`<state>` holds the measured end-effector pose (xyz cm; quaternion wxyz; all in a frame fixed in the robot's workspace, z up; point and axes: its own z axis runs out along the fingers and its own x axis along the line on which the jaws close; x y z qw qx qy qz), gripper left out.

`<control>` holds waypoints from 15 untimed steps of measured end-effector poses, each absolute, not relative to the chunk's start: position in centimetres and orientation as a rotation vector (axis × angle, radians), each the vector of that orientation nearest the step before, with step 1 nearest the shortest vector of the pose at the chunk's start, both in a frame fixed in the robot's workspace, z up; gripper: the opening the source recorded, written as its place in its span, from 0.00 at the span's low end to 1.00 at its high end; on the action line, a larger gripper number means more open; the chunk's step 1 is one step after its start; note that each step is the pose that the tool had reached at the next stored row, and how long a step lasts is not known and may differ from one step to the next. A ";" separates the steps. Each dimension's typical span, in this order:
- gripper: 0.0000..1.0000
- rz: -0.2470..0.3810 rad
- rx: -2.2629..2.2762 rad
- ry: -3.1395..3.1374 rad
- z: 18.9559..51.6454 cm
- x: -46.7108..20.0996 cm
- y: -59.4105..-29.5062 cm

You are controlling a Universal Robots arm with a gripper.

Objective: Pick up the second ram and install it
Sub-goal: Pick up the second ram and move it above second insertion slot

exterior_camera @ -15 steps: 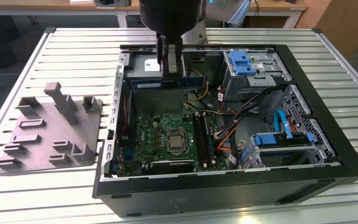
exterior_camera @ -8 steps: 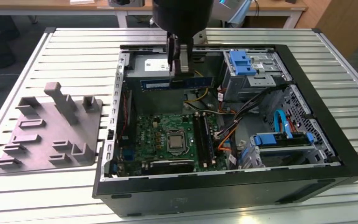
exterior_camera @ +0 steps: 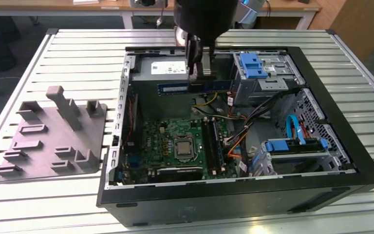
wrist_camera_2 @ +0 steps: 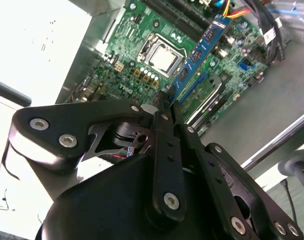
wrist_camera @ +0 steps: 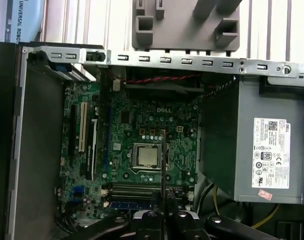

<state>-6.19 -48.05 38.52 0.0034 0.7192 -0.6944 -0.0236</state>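
Above the open case [exterior_camera: 362,165] in the exterior view, the gripper [exterior_camera: 200,76] is clamped on the ram [exterior_camera: 174,88]. In the second wrist view the ram hangs over the board [wrist_camera_2: 127,75]. In the first wrist view it lies crosswise to the slots [wrist_camera: 137,189]. I judge it needs squaring to them, held level.

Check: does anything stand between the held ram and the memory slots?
Nothing visible does. The gripper holds the ram in the air above the motherboard. The slots lie uncovered, and the cables run beside them, not across.
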 end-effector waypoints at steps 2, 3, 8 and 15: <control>0.14 -0.074 2.255 -2.177 38.4 -5.7 -48.0; 0.14 -0.075 2.254 -2.176 38.4 -5.5 -48.0; 0.14 -0.077 2.253 -2.175 37.6 -4.9 -48.0; 0.14 -0.078 2.253 -2.175 36.4 -4.6 -48.0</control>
